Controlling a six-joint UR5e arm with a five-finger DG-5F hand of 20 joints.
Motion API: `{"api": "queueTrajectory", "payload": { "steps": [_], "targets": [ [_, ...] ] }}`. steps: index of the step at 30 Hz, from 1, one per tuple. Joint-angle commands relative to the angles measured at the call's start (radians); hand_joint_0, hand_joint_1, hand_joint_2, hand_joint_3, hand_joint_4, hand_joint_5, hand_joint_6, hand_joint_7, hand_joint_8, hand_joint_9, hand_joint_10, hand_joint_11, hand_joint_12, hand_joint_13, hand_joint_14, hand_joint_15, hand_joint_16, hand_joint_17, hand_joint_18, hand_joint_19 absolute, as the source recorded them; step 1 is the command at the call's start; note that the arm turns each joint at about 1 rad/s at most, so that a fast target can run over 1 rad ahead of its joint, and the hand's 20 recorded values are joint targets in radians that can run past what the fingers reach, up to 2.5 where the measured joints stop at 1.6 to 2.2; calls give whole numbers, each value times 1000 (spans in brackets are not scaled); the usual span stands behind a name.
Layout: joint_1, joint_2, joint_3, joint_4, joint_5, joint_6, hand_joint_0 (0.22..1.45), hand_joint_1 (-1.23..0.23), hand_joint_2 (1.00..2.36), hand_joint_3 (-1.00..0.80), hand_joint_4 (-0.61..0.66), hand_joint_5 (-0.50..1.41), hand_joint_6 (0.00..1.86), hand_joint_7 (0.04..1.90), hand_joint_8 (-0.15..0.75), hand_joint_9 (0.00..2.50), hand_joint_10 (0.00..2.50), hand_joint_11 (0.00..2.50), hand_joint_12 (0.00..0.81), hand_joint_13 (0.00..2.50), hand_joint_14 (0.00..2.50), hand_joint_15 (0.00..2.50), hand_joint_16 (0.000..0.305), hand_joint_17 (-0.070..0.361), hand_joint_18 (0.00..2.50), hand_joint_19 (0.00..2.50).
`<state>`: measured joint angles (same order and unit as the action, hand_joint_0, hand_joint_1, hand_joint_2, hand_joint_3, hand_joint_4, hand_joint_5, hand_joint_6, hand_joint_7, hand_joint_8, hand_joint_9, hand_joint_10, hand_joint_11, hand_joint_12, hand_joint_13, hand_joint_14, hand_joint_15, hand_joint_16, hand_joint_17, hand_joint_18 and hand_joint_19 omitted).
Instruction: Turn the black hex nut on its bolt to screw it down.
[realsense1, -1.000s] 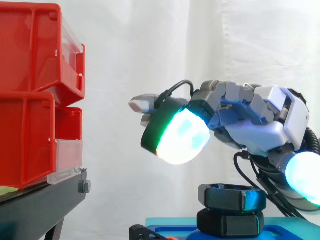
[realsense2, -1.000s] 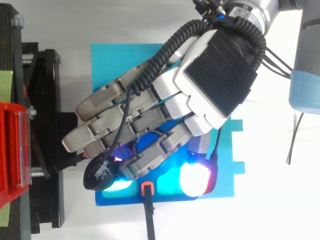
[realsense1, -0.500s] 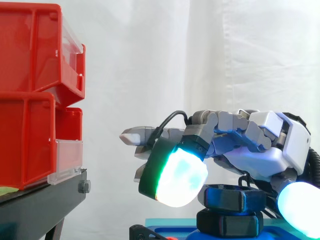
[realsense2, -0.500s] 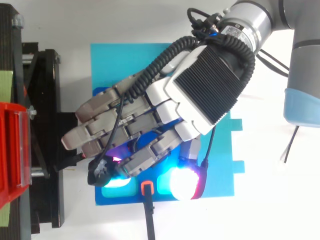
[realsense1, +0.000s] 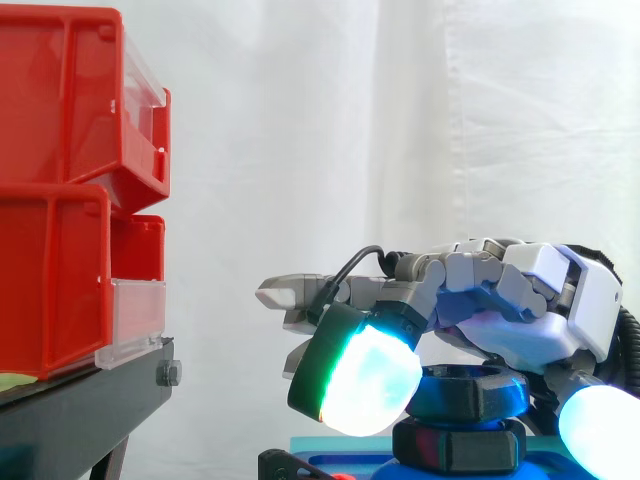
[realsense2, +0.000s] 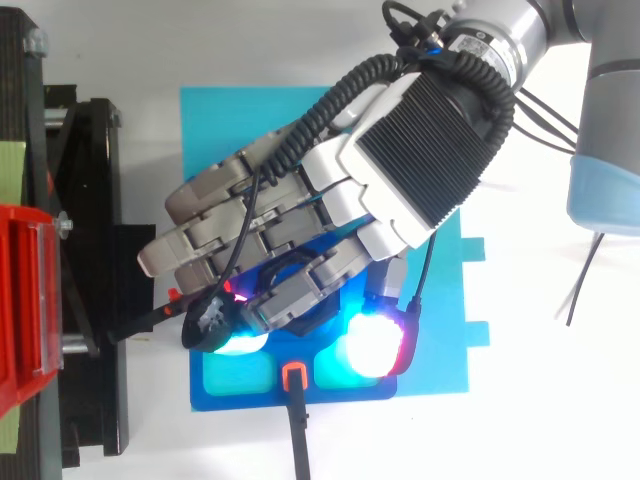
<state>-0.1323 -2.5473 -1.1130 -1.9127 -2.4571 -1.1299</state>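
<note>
At the left edge, red bins (realsense1: 55, 150) are stacked on a black stand (realsense1: 70, 415), well apart from the work. To their right a blue mat (realsense2: 230, 130) lies on the white counter. The black nut (realsense1: 470, 392) stands over the mat, well in from its edges, on a bolt hidden from view, just above a second hex piece (realsense1: 458, 447). The hand (realsense1: 530, 300) reaches in from the right and is held palm-down above the nut. It has no grip on the nut yet.

The nut looks like a stiff, solid piece that will neither give nor break. Its faces look smooth, so a light hold would probably slip. It is best taken low on two opposite flats, not over the corners, with steady squeeze throughout the turn.
</note>
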Motion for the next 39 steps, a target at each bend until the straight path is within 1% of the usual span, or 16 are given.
{"api": "queueTrajectory", "payload": {
  "steps": [1, 4, 13, 17, 21, 23, 24, 26, 28, 29, 30, 34, 39],
  "targets": [
    [-3, -1, 1, 1, -2, -1, 457, -316, 1000, -500, 288, -63, 724, 831, 367, 614, 5, 204, 371, 386, 2, 74, 56, 127, 352, 472],
    [-4, 1, 1, 1, -5, -1, 458, -315, 1000, -500, 296, -69, 764, 759, 369, 618, 5, 216, 372, 389, 4, 74, 57, 127, 355, 471],
    [-12, 1, 1, 3, -10, 1, 460, -313, 1000, -500, 307, -70, 770, 750, 375, 626, 6, 225, 372, 397, 1, 78, 55, 124, 338, 454],
    [-20, 1, 2, 14, -11, 2, 461, -310, 1000, -500, 305, -71, 766, 756, 374, 624, 5, 217, 371, 401, 2, 75, 55, 123, 328, 446],
    [-32, 1, 15, 27, -42, 9, 462, -311, 1000, -500, 303, -72, 761, 760, 374, 623, 5, 217, 372, 406, 2, 83, 54, 122, 327, 436],
    [-32, 1, 19, 29, -45, 10, 463, -311, 1000, -500, 299, -72, 757, 766, 375, 622, 6, 215, 370, 412, 3, 89, 53, 120, 322, 428],
    [-36, 1, 27, 31, -57, 15, 463, -311, 1000, -500, 302, -72, 757, 766, 373, 622, 6, 216, 371, 413, 3, 86, 53, 120, 321, 428],
    [-39, -1, 33, 31, -69, 19, 464, -311, 1000, -500, 307, -72, 754, 761, 374, 624, 5, 209, 373, 418, 3, 86, 54, 120, 324, 429],
    [-52, -1, 44, 34, -85, 25, 464, -311, 1000, -500, 305, -72, 751, 767, 374, 622, 5, 216, 372, 421, 3, 86, 53, 120, 323, 418],
    [-55, 1, 44, 34, -86, 25, 464, -312, 1000, -500, 311, -71, 746, 771, 375, 623, 5, 216, 374, 423, 2, 91, 53, 120, 323, 410],
    [-62, 1, 44, 35, -89, 25, 464, -312, 1000, -500, 307, -71, 745, 773, 375, 623, 5, 216, 373, 423, 3, 90, 53, 120, 322, 411],
    [-81, -1, 44, 43, -89, 25, 465, -313, 1000, -500, 308, -72, 709, 821, 373, 623, 5, 204, 371, 423, 3, 88, 53, 118, 316, 421],
    [-92, 1, 48, 63, -89, 35, 463, -322, 1000, -500, 315, -72, 688, 843, 375, 623, 5, 207, 373, 424, 3, 91, 53, 119, 316, 429]
  ]
}}
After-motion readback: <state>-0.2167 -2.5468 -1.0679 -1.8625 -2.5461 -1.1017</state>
